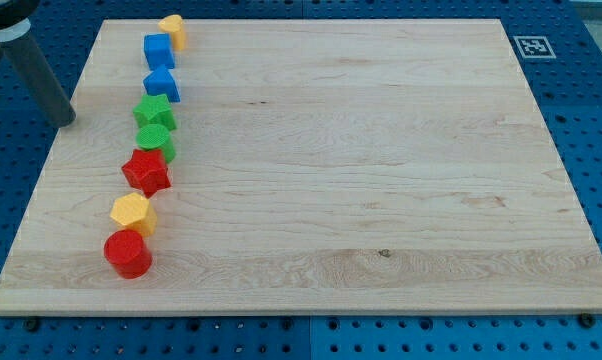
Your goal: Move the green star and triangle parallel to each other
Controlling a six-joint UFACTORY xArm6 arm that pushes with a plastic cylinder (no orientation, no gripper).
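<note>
A green star [154,110] lies near the board's left edge, in a column of blocks. A blue triangle-like block [162,85] touches it from above, and a green round block [156,141] touches it from below. My tip [67,121] is at the board's left edge, to the left of the green star and well apart from it. The dark rod rises from the tip toward the view's top left corner.
The same column holds a yellow block [173,30] and a blue cube [158,50] at the top. Below are a red star [147,172], a yellow hexagon [133,213] and a red cylinder [128,253]. A marker tag [533,46] sits at the board's top right corner.
</note>
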